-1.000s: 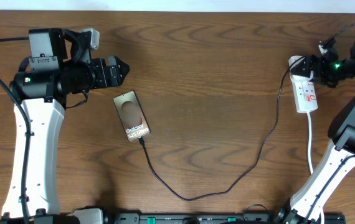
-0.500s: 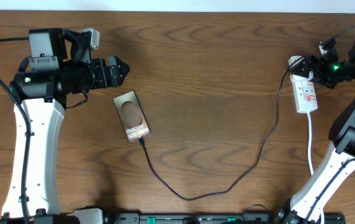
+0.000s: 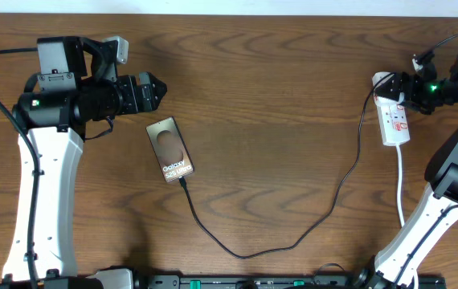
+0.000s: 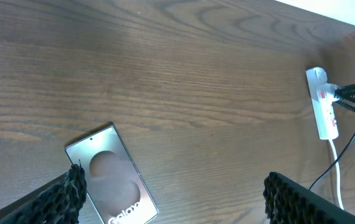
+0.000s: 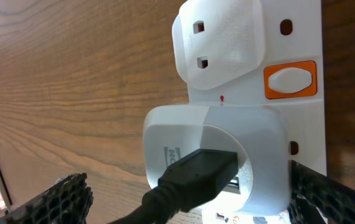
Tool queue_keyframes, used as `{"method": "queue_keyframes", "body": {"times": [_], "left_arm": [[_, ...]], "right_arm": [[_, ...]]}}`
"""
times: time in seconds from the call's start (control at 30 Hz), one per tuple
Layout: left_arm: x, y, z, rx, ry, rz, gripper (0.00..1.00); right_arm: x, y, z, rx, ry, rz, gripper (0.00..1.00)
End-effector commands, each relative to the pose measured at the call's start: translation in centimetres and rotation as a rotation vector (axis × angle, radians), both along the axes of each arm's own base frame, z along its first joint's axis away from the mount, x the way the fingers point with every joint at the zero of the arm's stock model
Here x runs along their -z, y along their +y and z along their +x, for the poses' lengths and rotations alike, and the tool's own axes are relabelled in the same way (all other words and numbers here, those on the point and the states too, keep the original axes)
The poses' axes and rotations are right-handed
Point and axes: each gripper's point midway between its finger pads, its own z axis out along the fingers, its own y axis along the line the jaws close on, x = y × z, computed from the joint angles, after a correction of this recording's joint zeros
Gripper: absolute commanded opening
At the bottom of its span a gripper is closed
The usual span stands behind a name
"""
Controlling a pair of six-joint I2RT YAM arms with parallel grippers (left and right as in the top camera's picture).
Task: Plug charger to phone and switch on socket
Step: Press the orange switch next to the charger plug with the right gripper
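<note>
two grippers, both with fingers spread wide and holding nothing. your left gripper (image 3: 161, 87) hangs near the phone (image 3: 170, 149), off its top end. the charger (image 3: 293, 239) meets the phone's bottom edge and loops away rightward to the socket (image 3: 395, 120), well apart from the phone, where your right gripper (image 3: 410, 85) straddles a white adapter (image 5: 215, 155) beside an orange switch (image 5: 289, 81).

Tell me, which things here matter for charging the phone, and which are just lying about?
For the job: phone, black charger cable, the white adapter it plugs into, power strip, its orange switch, the strip's own white cord.
Just there: wooden table.
</note>
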Motion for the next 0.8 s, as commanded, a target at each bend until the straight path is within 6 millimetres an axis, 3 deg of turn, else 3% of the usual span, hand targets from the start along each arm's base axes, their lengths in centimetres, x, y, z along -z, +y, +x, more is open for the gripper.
{"method": "queue_keyframes", "body": {"times": [0.0,0.33,0.77], "left_arm": [[-0.5,0.2,0.2,0.006,-0.022,0.019,0.9],[-0.5,0.2,0.2,0.006,-0.022,0.019,0.9],[-0.5,0.2,0.2,0.006,-0.021,0.018,0.9]], "right_arm": [[3.1,0.8,-2.2,0.027,0.145,0.031,0.97],[-0.8,-0.5,-0.9,0.037,0.069,-0.033,0.99],[-1.4,-1.0,-0.8,0.034,0.066,-0.065,0.99]]}}
